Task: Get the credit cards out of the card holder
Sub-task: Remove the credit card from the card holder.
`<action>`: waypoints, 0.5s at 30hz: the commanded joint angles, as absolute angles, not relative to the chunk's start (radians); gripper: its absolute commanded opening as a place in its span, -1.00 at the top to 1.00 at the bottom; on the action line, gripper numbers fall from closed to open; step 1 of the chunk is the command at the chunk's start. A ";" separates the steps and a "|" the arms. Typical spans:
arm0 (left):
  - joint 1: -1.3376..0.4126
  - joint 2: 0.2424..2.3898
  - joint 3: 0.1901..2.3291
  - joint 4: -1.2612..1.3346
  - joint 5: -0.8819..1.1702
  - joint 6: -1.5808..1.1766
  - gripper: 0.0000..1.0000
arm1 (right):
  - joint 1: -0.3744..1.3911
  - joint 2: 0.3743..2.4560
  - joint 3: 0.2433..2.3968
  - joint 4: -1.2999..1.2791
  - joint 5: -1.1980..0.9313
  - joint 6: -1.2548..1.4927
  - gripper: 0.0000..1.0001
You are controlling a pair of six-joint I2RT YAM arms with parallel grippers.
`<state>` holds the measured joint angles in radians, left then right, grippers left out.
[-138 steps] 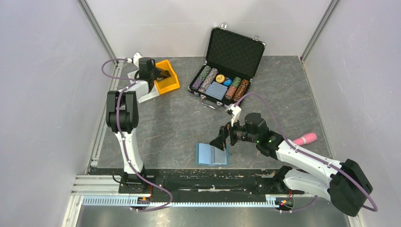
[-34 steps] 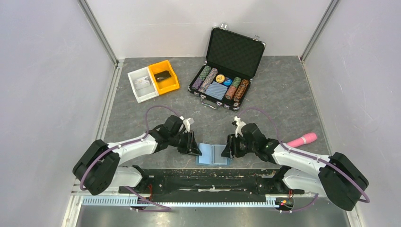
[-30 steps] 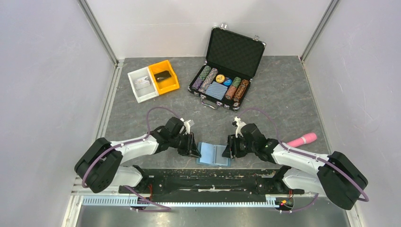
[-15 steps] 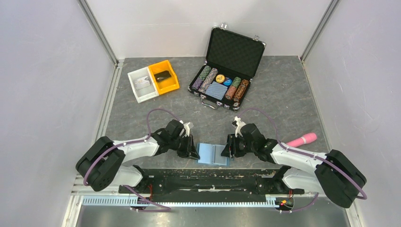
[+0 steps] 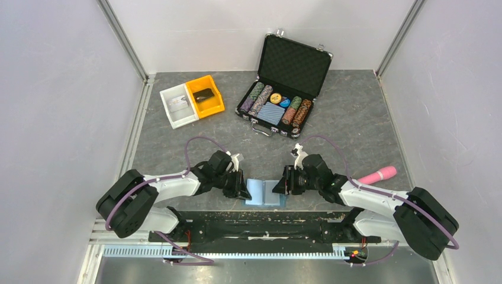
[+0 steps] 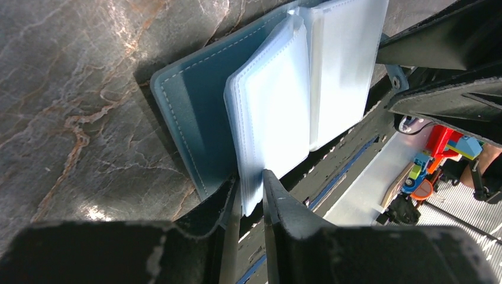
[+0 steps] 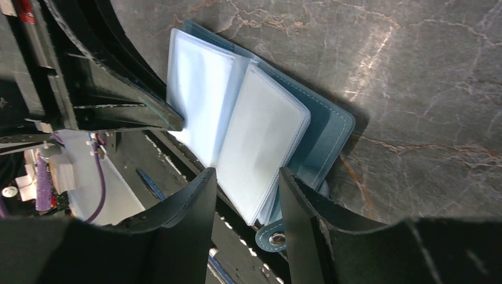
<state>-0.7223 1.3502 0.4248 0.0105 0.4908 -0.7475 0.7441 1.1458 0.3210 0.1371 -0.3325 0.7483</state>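
The card holder (image 5: 259, 193), a light-blue bifold, lies open at the table's near edge between my two grippers. Its teal cover (image 6: 195, 106) and pale clear sleeves (image 6: 275, 118) fill the left wrist view. My left gripper (image 6: 251, 189) is shut on the near corner of the left stack of sleeves. My right gripper (image 7: 245, 177) is open, its jaws straddling the near edge of the right sleeves (image 7: 260, 142) without pressing them. The sleeves facing the cameras look pale, with nothing black in them. One black credit card (image 5: 203, 94) lies in the yellow bin (image 5: 214, 104) at the back left.
A white bin (image 5: 171, 115) stands beside the yellow one. An open black poker-chip case (image 5: 293, 65) sits at the back centre. A pink object (image 5: 379, 174) lies behind my right arm. The holder's snap tab (image 7: 273, 238) hangs over the black front rail.
The left arm has come from the yellow bin down to the holder's left side. In the last second the right gripper slid slightly left over the right sleeves and the holder shifted a little left.
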 commanded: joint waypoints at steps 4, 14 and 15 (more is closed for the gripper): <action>-0.739 1.344 0.423 0.056 0.485 -0.794 0.47 | 0.749 1.159 0.321 0.259 -0.391 0.815 0.12; -0.745 1.322 0.428 0.035 0.473 -0.811 0.47 | 0.749 1.175 0.343 0.264 -0.409 0.815 0.36; -0.746 1.321 0.428 0.034 0.470 -0.813 0.48 | 0.749 1.174 0.347 0.265 -0.412 0.812 0.37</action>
<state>-0.7376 1.3476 0.4248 0.0101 0.4877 -0.7658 0.7444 1.1660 0.3210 0.2256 -0.3809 0.8055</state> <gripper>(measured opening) 0.263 0.328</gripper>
